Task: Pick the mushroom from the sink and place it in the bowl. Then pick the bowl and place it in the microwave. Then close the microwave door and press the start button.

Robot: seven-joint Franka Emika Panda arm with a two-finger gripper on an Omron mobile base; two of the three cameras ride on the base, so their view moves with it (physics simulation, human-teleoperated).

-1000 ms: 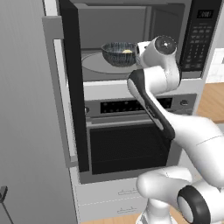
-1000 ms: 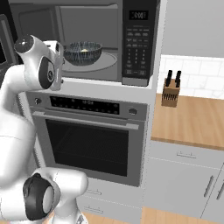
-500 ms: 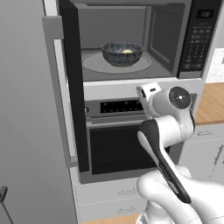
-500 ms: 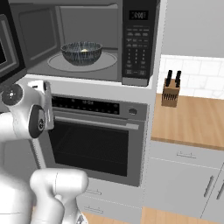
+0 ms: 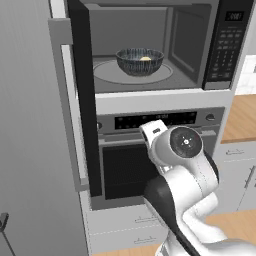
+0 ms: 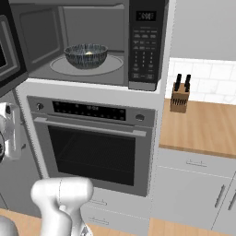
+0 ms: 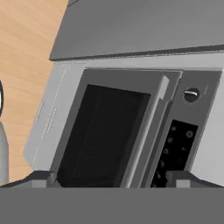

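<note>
The bowl [image 5: 140, 61] sits in the microwave [image 5: 150, 47]; closing comes next. The spread, empty tool [image 7: 111, 177] must reach the microwave door [image 5: 82, 95] at nine o'clock.

Microwave turntable and counter
The bowl [image 5: 140, 61] sits on the turntable [image 5: 107, 72], slightly toward three o'clock; a knife block [image 6: 179, 96] stands on the wooden counter [image 6: 203, 129].

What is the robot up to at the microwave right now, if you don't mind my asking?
The bowl sits on the turntable inside the microwave, with the mushroom in it. The microwave door stands open. The arm is down in front of the wall oven, and its end effector is open and empty, facing the oven. Closing the door and pressing start are not yet done.
</note>
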